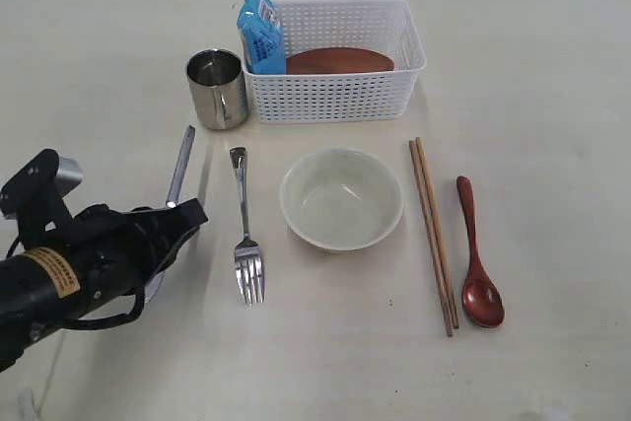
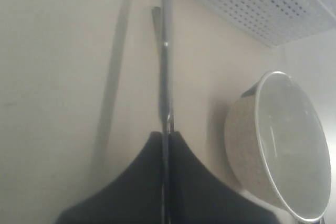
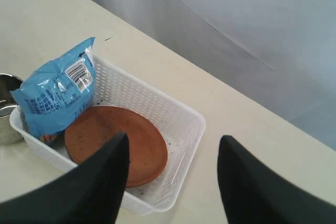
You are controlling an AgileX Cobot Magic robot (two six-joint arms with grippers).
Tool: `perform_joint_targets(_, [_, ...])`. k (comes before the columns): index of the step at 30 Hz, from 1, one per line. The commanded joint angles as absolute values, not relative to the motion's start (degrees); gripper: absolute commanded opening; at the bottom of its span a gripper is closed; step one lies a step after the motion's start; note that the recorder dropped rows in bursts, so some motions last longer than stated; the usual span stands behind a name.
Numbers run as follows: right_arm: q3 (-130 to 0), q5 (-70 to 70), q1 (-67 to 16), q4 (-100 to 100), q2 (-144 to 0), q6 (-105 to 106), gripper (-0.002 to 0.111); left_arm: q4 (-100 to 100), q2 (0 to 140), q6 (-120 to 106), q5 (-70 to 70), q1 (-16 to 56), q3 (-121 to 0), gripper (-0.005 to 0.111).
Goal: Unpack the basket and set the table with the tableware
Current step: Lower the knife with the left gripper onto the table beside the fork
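Right gripper [image 3: 174, 142] is gaping above the basket [image 3: 190, 118] holding plate [image 3: 113, 137] and packet [image 3: 56, 90]; left gripper [image 2: 167, 134] is clamping the knife [image 2: 166, 66].

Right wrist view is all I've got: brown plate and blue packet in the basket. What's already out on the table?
Observer: The bowl sits just in front of the basket, with the fork on one side and the chopsticks and spoon on the other.
Operator: What's the other arm doing?
Observer: The left pincer is shut on the knife, beyond the fork from the bowl.
Operator: Anything else out?
Observer: The mug stands upright beside the basket, at the packet end.
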State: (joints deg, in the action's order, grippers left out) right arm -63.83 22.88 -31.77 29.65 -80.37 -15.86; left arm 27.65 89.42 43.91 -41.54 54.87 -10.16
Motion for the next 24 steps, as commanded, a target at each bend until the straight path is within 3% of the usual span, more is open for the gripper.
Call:
perform_joint_targets(1, [-63.9, 22.8, -31.5, 29.5, -79.9, -16.1, 0.049, 29.9, 90.2, 41.5, -38.7, 55.7, -13.0, 0.0])
perform_joint_targets(11, [-63.9, 22.8, -31.5, 29.5, -79.9, -16.1, 0.049, 31.3, 98.7, 44.9, -38.2, 55.7, -15.1, 0.0])
perform_joint_targets(24, [-63.9, 22.8, -31.5, 29.5, -79.9, -16.1, 0.049, 29.1, 99.4, 45.1, -36.4, 55.7, -16.1, 0.0])
